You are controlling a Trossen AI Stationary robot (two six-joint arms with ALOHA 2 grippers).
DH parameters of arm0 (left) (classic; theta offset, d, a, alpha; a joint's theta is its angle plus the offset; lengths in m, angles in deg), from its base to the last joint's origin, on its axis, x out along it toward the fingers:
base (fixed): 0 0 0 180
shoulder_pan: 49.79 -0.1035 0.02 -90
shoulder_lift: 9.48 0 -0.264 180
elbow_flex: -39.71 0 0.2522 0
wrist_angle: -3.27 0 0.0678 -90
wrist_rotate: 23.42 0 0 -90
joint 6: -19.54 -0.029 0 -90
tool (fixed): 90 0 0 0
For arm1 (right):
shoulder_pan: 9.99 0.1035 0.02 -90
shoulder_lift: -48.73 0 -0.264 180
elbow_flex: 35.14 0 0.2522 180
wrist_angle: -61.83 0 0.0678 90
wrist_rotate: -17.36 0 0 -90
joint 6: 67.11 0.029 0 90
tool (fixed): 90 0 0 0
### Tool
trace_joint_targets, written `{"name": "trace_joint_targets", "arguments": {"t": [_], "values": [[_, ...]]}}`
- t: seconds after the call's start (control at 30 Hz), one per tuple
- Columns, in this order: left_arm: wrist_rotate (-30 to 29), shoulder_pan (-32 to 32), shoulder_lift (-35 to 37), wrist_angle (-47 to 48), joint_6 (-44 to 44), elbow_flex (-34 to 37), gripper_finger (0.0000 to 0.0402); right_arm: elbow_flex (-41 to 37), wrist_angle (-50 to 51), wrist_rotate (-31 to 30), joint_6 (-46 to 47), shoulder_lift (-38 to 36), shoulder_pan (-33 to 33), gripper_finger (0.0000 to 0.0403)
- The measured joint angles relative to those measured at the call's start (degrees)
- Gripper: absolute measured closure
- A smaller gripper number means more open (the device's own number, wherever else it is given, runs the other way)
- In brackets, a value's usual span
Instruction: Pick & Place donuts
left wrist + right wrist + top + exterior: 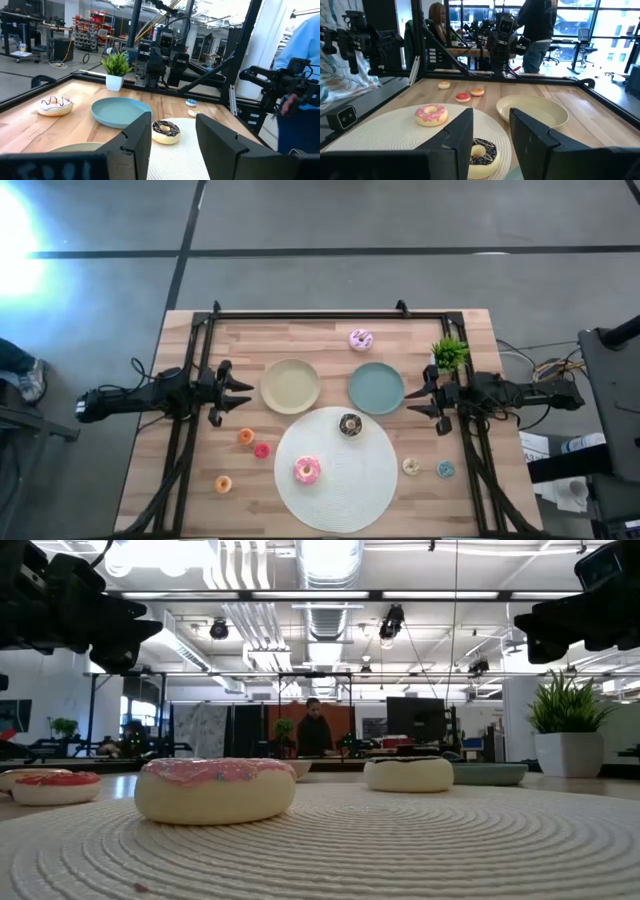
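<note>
On the white round mat [335, 475] lie the bright pink donut [307, 470] and, at the mat's far edge, the chocolate donut [350, 424]. The pale pink-white donut [361, 339] rests on the wood near the far edge. Two orange minis [246, 437] [223, 484] and a red-pink mini [262, 450] lie left of the mat; a cream mini [411, 466] and a blue mini [445, 470] lie right of it. My left gripper [243, 394] hovers open left of the beige plate [291, 386]. My right gripper [414, 398] hovers open right of the teal plate [376, 388].
A small potted plant [450, 354] stands near the far right corner, close to my right arm. A black frame [300, 314] runs along the far edge and both sides of the table. People stand in the room beyond the table.
</note>
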Motion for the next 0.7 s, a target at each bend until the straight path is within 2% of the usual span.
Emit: {"name": "trace_joint_targets", "arguments": {"t": [0.13,0.33,0.47,0.57,0.7], "values": [[0.00,0.01,-0.01,-0.02,0.00,0.00,0.0273,0.00,-0.02,0.07,6.23,0.00,0.01,0.0284],[-0.01,0.01,0.00,-0.01,0.00,0.00,0.0273,-0.01,-0.02,0.04,34.29,0.00,0.01,0.0284],[-0.01,0.00,0.00,0.00,0.00,0.00,0.0273,0.00,0.11,-2.77,47.37,0.01,-0.05,0.0284],[-0.02,0.00,0.00,0.01,0.00,0.00,0.0273,-0.01,0.13,-3.43,50.51,0.03,-0.03,0.0284],[-0.01,0.00,0.00,0.00,0.00,0.00,0.0273,-0.01,-0.86,-7.40,51.77,-0.04,-0.01,0.0284]]}}
